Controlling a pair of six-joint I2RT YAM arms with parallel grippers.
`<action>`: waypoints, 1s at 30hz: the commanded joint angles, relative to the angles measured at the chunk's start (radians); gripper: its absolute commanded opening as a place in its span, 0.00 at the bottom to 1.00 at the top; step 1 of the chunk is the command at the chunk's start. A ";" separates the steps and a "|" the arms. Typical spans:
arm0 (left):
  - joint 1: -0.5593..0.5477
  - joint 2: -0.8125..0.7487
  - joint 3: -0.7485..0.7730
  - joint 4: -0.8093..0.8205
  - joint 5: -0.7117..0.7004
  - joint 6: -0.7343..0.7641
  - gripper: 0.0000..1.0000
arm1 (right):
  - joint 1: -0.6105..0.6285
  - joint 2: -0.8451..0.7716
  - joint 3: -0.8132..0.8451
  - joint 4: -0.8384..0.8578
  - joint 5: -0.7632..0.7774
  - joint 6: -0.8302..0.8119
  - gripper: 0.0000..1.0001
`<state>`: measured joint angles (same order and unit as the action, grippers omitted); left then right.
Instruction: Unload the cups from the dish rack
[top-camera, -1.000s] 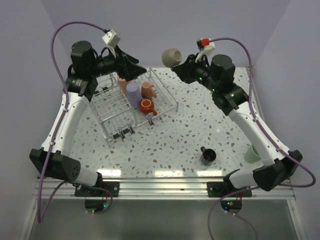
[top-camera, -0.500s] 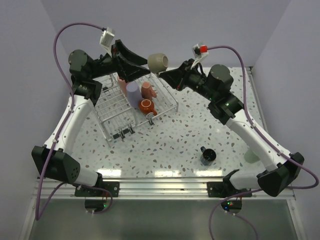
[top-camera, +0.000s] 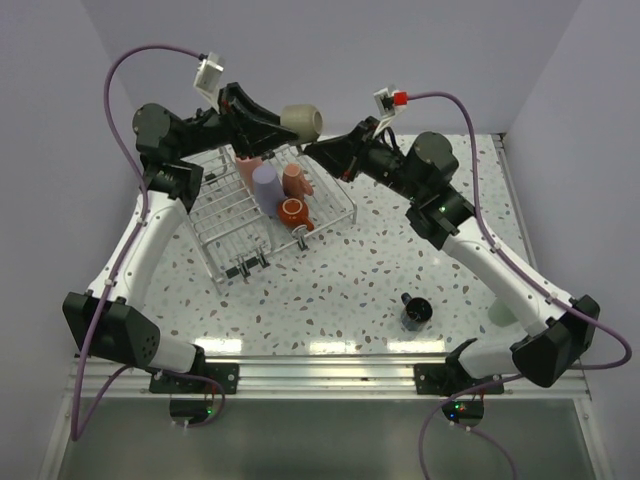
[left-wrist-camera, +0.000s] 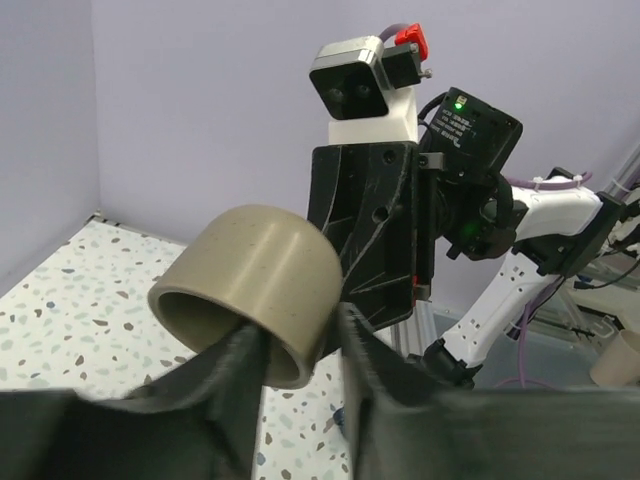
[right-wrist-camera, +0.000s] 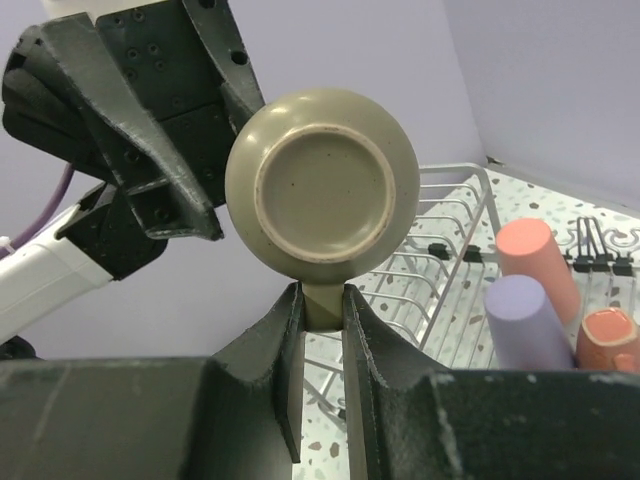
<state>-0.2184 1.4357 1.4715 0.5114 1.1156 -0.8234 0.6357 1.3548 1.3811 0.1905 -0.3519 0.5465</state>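
Jaws of the right gripper (right-wrist-camera: 322, 300) are pinched on the handle of the beige cup (right-wrist-camera: 322, 185). The cup is carried in the air on its side, with its round base facing the right wrist camera. From above, the cup (top-camera: 302, 121) hangs over the far right corner of the dish rack (top-camera: 230, 215), between the two grippers.

The left gripper (left-wrist-camera: 300, 345) meets it from the other side. Its jaws stand apart, straddling the lower rim of the cup (left-wrist-camera: 255, 285), with a gap showing beside the outer finger. Whether the inner finger touches the cup cannot be told.

In the rack below lie a lavender cup (top-camera: 265, 183), a salmon cup (top-camera: 295, 180) and an orange-red cup (top-camera: 293, 211). A pink cup (top-camera: 247, 165) shows partly behind the left gripper. Out on the speckled table (top-camera: 340, 270) stands a dark cup (top-camera: 416, 311), and a mint-green cup (top-camera: 505, 308) is half hidden by the right arm.
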 joint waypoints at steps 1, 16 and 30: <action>-0.009 -0.044 -0.017 0.093 0.024 -0.042 0.29 | 0.009 0.009 -0.005 0.118 -0.027 0.039 0.00; 0.027 -0.116 0.098 -0.638 -0.270 0.472 0.00 | 0.012 0.038 -0.028 0.001 0.019 0.035 0.66; 0.057 -0.185 0.233 -1.092 -0.964 0.923 0.00 | 0.012 0.010 -0.016 -0.114 0.033 -0.022 0.77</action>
<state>-0.1852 1.3029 1.6390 -0.4934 0.4091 -0.0696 0.6472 1.4014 1.3499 0.1059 -0.3386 0.5629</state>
